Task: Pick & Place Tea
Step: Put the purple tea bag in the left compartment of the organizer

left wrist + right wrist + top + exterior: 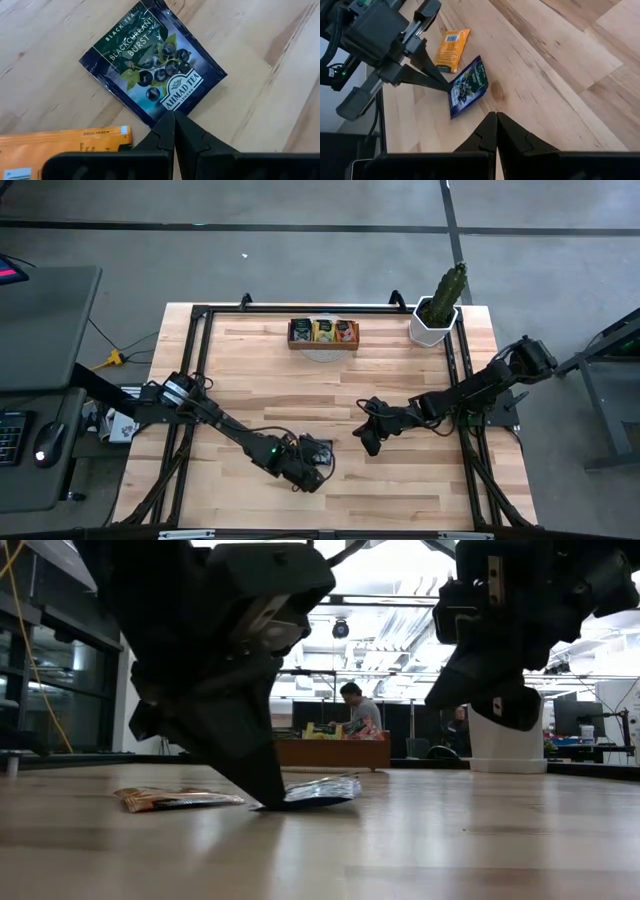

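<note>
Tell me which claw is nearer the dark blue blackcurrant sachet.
Left. The left claw is shut at the edge of the blackcurrant sachet, apparently touching it; the right claw hangs apart, above the bare table.

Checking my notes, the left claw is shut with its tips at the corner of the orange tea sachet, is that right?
Not quite. The left claw is shut, but its tips sit at the corner of the dark blue blackcurrant sachet, as the left wrist view shows; the orange sachet lies beside it.

Dark blue sachet (pixel 152 72) at the black left gripper's (pixel 174 120) tips: printed blackcurrants, green leaves, white lettering, pale blue lower part. Orange sachet (pixel 65 145) just beside that gripper, with a small white label patch. Pale wood-grain table (pixel 400 380). Brown tray (pixel 323 333), white pot (pixel 433 327), green cactus (pixel 448 290).
</note>
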`<state>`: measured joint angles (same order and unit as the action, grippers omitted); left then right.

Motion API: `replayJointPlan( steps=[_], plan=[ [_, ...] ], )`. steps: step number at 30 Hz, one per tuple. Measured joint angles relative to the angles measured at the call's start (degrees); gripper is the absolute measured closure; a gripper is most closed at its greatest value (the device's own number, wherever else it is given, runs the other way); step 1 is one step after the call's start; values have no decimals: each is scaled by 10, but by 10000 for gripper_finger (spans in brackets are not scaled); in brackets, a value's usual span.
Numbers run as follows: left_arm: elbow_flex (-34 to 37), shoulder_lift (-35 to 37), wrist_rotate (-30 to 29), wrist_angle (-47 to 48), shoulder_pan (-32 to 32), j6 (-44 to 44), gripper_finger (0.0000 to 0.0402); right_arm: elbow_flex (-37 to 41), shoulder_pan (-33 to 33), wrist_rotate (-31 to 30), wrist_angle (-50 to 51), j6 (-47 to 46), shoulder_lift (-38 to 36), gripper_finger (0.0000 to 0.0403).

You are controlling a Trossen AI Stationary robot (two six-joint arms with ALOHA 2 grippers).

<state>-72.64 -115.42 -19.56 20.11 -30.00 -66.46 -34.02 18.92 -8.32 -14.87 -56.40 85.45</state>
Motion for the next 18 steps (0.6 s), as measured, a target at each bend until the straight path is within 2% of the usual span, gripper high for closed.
replayJointPlan(
  steps=[8,15,18],
  plan=[
    [0,-19,26,-20,0,0,401,0,-2,29,-18,-1,0,392],
    [0,-20,23,-18,0,1,401,0,-8,20,-35,-35,11,334],
    [1,-20,22,-18,0,2,401,0,-15,52,-81,-62,49,306]
  ],
)
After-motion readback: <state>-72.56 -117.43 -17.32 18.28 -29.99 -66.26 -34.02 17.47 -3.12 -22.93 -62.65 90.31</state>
